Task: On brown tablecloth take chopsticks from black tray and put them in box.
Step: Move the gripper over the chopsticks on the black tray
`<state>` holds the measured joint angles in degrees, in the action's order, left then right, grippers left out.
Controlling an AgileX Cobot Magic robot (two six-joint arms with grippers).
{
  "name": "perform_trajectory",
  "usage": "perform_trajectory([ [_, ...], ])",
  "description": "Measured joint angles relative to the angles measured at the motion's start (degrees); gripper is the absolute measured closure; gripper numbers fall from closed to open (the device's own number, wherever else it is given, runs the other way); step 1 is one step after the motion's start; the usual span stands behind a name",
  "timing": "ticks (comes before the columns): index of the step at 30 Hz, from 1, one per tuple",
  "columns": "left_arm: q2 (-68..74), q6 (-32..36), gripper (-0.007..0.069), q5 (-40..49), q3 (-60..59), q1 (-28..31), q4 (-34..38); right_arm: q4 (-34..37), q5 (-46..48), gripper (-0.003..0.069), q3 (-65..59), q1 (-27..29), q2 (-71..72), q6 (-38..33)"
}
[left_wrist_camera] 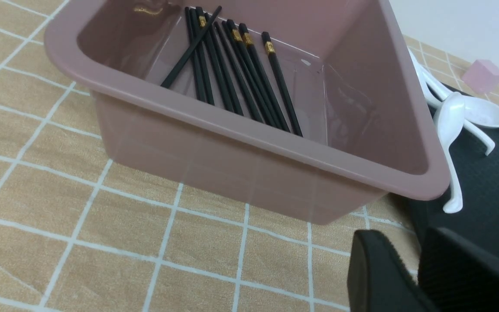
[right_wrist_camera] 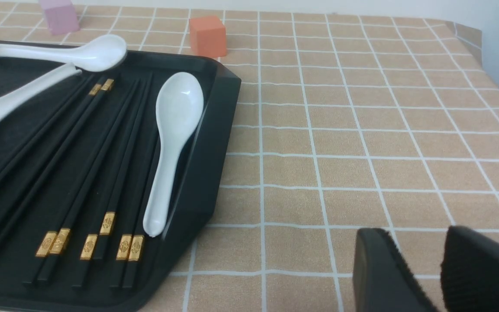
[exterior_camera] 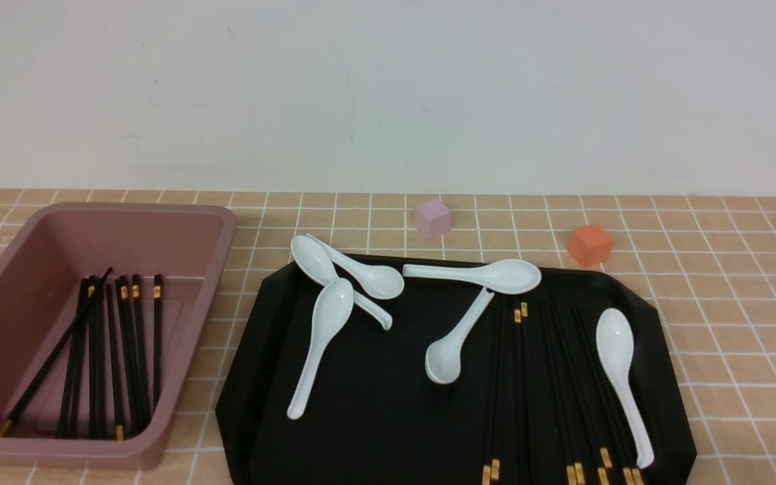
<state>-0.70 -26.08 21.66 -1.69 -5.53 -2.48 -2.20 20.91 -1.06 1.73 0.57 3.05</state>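
Hovering ajar and empty, my left gripper (left_wrist_camera: 409,245) is guarding the box (left_wrist_camera: 232,130), my right gripper (right_wrist_camera: 420,245) the chopsticks (right_wrist_camera: 102,173) along the black tray's (right_wrist_camera: 208,143) right edge.

Front overview, wrist close-ups sharing tray (exterior_camera: 374,404)

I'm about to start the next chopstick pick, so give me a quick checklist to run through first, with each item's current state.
1. More chopsticks on the black tray: ok, several.
2. right gripper empty: ok, open, nothing in it.
3. left gripper empty: ok, open, nothing in it.
4. box has room: ok.
5. white spoon clear of the chopsticks: cannot tell, it lies right against them.
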Motion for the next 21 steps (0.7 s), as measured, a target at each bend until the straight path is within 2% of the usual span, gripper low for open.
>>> perform_trajectory([
  [17, 0.00, 0.00, 0.0428, 0.00, 0.00, 0.00, 0.00, 1.35, -1.02, 0.0419, -0.06, 0.00, 0.00, 0.68],
  [19, 0.00, 0.00, 0.0426, 0.00, 0.00, 0.00, 0.00, 6.34, -2.15, 0.0419, -0.24, 0.00, 0.00, 3.43],
  [21, 0.00, 0.00, 0.0424, 0.00, 0.00, 0.00, 0.00, 14.21, -2.90, 0.0419, -0.28, 0.00, 0.00, 7.96],
])
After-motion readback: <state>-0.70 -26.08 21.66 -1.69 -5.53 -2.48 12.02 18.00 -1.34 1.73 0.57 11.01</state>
